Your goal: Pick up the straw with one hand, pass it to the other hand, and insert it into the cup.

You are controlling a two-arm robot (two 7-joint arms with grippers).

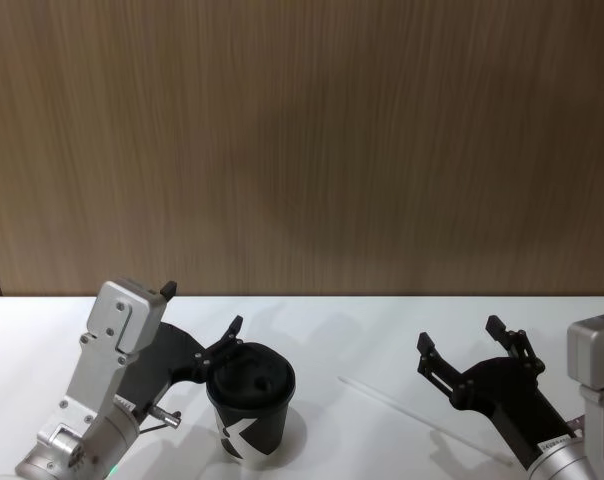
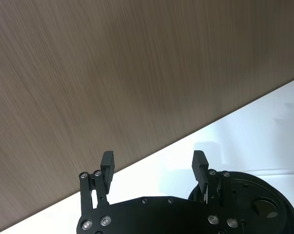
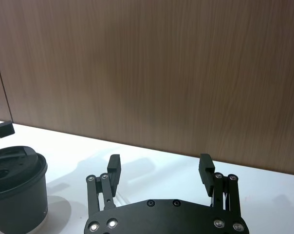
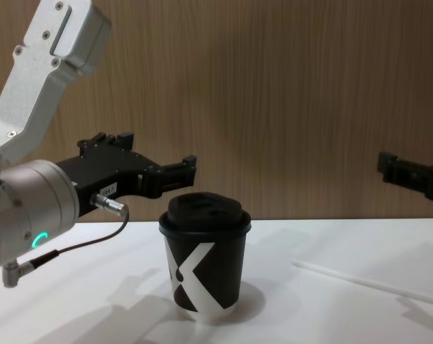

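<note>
The straw [image 1: 422, 418] lies flat on the white table [image 1: 322, 330] to the right of the cup, thin and white; it is also in the chest view [image 4: 367, 283]. The black cup [image 1: 250, 400] with its white X mark and black lid stands upright front left [image 4: 204, 265] [image 3: 15, 195]. Its lid [image 2: 254, 200] lies just below my left gripper [image 1: 202, 307] [image 2: 153, 160] [image 4: 159, 154], which hovers open just behind and above the cup. My right gripper [image 1: 460, 335] [image 3: 160, 162] [image 4: 410, 175] hangs open and empty above the straw.
A brown wood-grain wall [image 1: 302, 140] rises directly behind the table's far edge. A grey cable with a silver plug [image 4: 105, 203] hangs from my left wrist beside the cup. Bare table lies between the cup and the straw.
</note>
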